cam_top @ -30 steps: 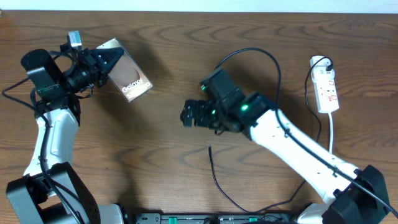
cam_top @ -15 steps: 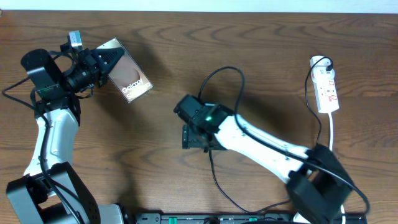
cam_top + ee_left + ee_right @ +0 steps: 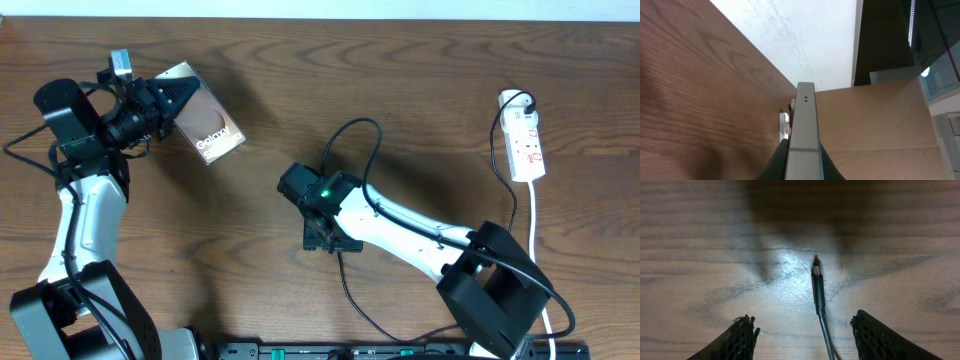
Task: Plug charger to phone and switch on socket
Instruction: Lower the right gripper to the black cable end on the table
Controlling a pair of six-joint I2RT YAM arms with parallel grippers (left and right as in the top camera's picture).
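Two arms share a brown wooden bench [image 3: 250,70]. At the upper left of the overhead view, the left fingers [image 3: 168,95] are clenched on one corner of the phone [image 3: 208,128]. They hold it at a tilt, its brown face with the white "Galaxy" lettering turned up toward the camera. In the left wrist view the phone appears edge-on, a thin grey strip rising through the middle of the frame. A dark finger presses against each side of its lower end.

Near the centre of the overhead view, the white right arm [image 3: 400,225] reaches in from the lower right, its wrist pointing down at the bench. In the right wrist view the right fingers [image 3: 742,339] are spread wide and grasp nothing. The plug tip of the charger [image 3: 816,272] lies flat on the bench between them, touching neither. Its thin black cable runs from there toward the lower edge of the frame.

At the upper right of the overhead view, the socket [image 3: 526,142] lies on the bench, well apart from both arms. It has a white adapter at its upper end and red marks on its face. A white cord [image 3: 533,215] trails down from its lower end. Whether its switch is on cannot be made out.
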